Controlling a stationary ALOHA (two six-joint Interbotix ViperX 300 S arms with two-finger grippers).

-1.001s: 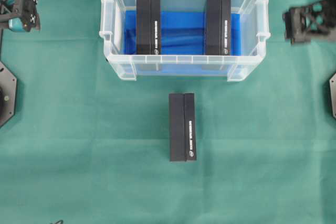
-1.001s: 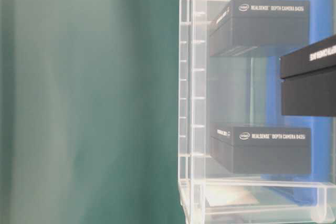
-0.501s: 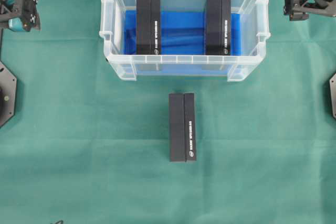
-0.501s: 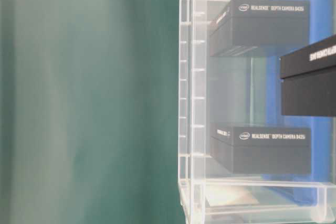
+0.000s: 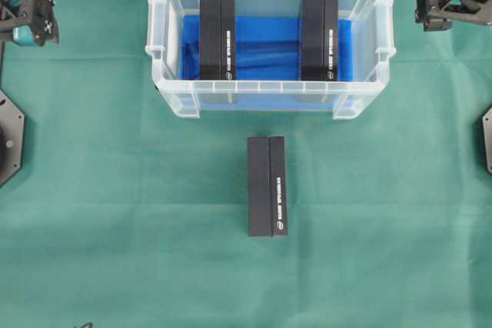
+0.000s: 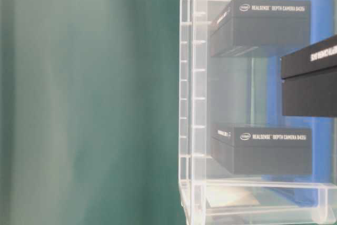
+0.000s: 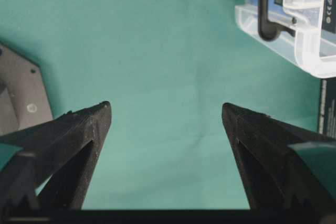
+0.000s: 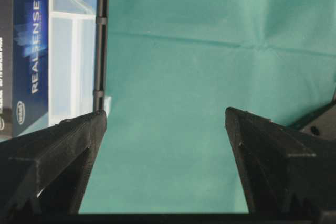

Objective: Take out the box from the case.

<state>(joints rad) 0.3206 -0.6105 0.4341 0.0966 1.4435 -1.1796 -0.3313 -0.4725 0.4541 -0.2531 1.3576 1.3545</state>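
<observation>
Clear case [image 5: 270, 101] with blue floor lining set at the far middle of the green-covered counter [image 5: 123, 213], long side toward the near edge. Inside, two dark boxes standing well apart: left box [image 5: 217, 36] near the left end wall, right box [image 5: 319, 36] near the right end wall, bare blue lining between. Third box [image 5: 267, 186] out of the case, lying on the counter just in front of the case's near wall, about midway along it, long axis toward the near edge, not touching the case.

Left gripper [image 7: 165, 116] over the far left corner of the counter, well clear of the case, fingers [image 7: 79, 135] spread wide, only green cloth between them; corner of the case and a sliver of the outside box at the right of the wrist view. Right gripper [image 8: 165, 121] over the far right corner of the counter, beside the case's right end, likewise spread wide and holding nothing; case wall and a box bearing "REALSENSE" lettering at the left of that wrist view.

In the table-level view, case wall [image 6: 192, 98] seen turned sideways, the two inner boxes visible through it, the outside box cut off at the right edge.
</observation>
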